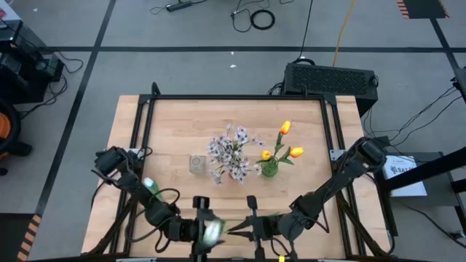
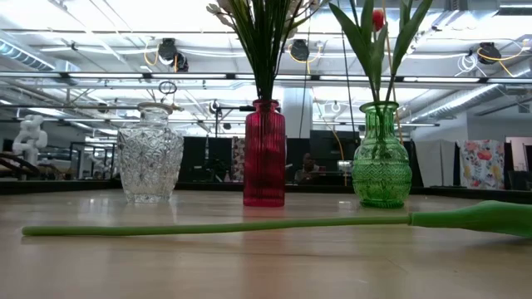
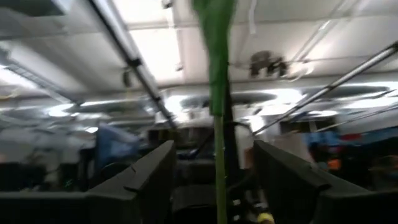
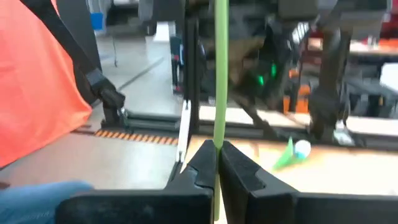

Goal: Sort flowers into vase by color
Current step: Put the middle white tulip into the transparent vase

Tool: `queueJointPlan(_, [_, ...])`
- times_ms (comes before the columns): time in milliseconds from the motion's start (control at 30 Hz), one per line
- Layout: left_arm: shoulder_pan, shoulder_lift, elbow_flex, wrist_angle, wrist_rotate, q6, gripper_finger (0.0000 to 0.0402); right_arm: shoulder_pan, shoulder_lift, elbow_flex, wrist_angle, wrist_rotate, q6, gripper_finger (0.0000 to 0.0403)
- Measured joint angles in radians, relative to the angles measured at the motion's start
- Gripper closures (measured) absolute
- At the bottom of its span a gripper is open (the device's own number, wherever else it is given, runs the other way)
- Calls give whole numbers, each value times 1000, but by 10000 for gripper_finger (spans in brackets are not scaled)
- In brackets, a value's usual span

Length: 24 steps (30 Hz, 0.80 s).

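My right gripper [image 4: 216, 148] [image 1: 251, 225] is shut on a flower's thin green stem [image 4: 219, 74] near the table's front edge. The same stem [image 3: 217, 155] runs between the fingers of my left gripper [image 3: 214, 149] [image 1: 206, 231], which stand apart on either side of it without touching. A pale blurred head [image 1: 212, 231] shows beside the left gripper. A red vase [image 1: 234, 175] [image 2: 264, 154] holds pink-white blossoms [image 1: 231, 149]. A green vase [image 1: 269, 169] [image 2: 381, 158] holds orange-yellow tulips [image 1: 285, 128]. A clear glass vase [image 1: 196, 164] [image 2: 150, 162] stands at the left. My right gripper pinches the thin green stem [image 4: 217, 134] between its two fingers. The stem runs on straight past the fingertips toward the left arm. Which part along the stem's length this is cannot be told.
Another long green stem [image 2: 216, 227] lies level across the table near its front, its thick end [image 2: 482, 218] to the right. A white tulip [image 4: 301, 148] [image 1: 149, 185] lies by the left arm. The three vases stand in a row at mid-table.
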Motion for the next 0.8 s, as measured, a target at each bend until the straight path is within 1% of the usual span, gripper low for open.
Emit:
queueJointPlan(100, [-17,-18,3,-11,-100,15,177,0,-31,0,-119,1,71,402])
queueJointPlan(200, [-30,-34,16,-33,-163,16,176,0,-55,0,-223,1,136,403])
queueJointPlan(300, [-35,-62,35,-113,-229,10,176,-3,-67,0,-299,2,191,403])
queueJointPlan(367, [-36,-78,51,-179,-296,-24,176,-3,-70,0,-325,2,208,403])
queueJointPlan(433, [-40,-97,56,-252,-334,-54,176,-3,-70,0,-331,2,209,403])
queueJointPlan(633, [-63,-148,66,-443,-357,-171,176,-3,-70,0,-371,0,234,403])
queueJointPlan(800, [-117,-189,66,-529,-486,-179,188,4,-96,0,-407,-8,249,403])
